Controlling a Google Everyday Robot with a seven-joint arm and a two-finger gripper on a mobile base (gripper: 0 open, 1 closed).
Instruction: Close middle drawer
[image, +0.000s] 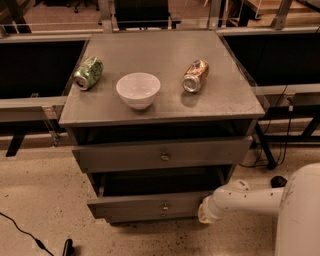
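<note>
Three grey fronts: the middle grey wooden drawer (135, 206), flat-faced with a small brass knob, stands pulled out.
The white arm's gripper (204, 214) is at the lowest drawer's right end; whether it is open cannot be told. On the matte cabinet top (165, 47) lie a dented green can (88, 73), a round white bowl (138, 90) and a dented copper can (195, 76).

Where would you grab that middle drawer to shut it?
Likely its small round knob, centred on the flat front of the middle drawer, approached straight from the front: nothing else sticks out to grip. The gripper sits at the lowest front's right end, so pushing there would not shut it.
</note>
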